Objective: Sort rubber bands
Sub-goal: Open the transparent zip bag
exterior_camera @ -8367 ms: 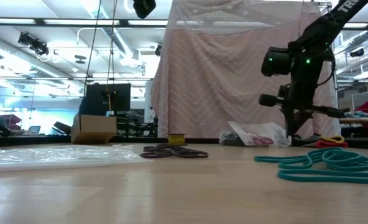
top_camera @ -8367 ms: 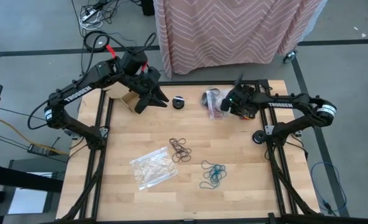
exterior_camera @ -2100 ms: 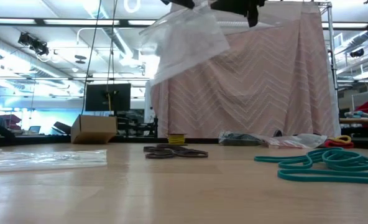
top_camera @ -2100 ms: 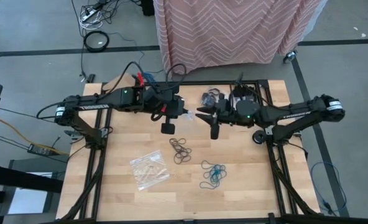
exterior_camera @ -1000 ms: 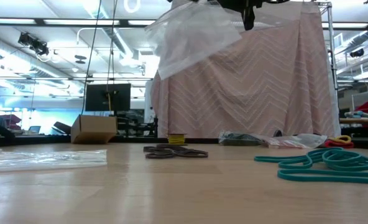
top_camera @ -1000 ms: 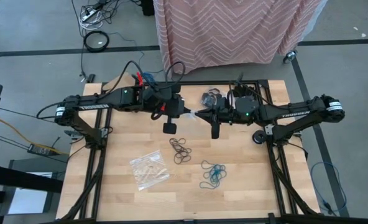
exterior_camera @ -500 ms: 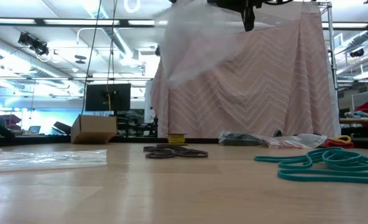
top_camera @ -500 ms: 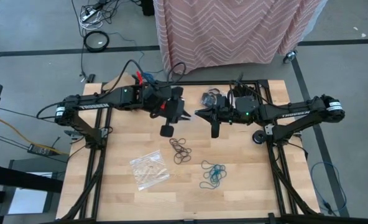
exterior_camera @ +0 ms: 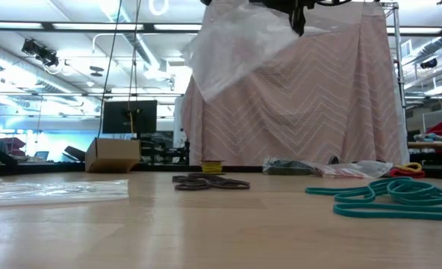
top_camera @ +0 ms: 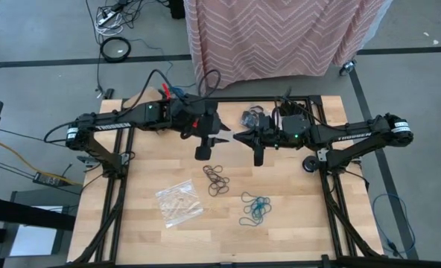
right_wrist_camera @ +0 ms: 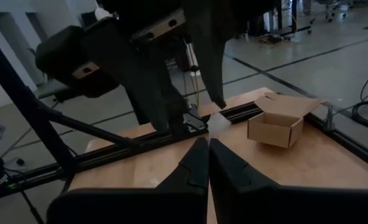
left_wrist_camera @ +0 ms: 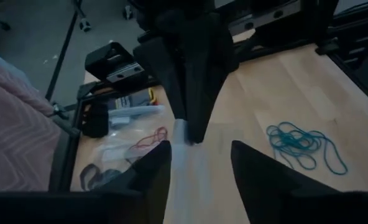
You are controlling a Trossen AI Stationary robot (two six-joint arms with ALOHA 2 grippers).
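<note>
Above the table's middle, the right gripper [top_camera: 239, 137] pinches a clear plastic bag [exterior_camera: 240, 45] shut-fingered, holding it aloft, probably for filling. The left gripper [top_camera: 219, 139] faces it, fingers spread. Brown rubber bands [top_camera: 217, 179] and teal rubber bands [top_camera: 255, 208] lie on the table [top_camera: 295, 223] below.

Clear bag [exterior_camera: 236, 48]: upper edge cut off by the low view's top; what holds it is out of that picture.
Right gripper [right_wrist_camera: 207, 144]: pinch point masked by its own fingers; bag barely visible there.
Left gripper [left_wrist_camera: 196, 149]: finger bases cut by the wrist picture's edge.
Brown rubber bands [top_camera: 217, 180]: too small from above to count.
Teal rubber bands [exterior_camera: 389, 196]: run off the low view's right edge.
Back-edge bags [top_camera: 253, 117]: contents partly hidden behind the right arm.
</note>
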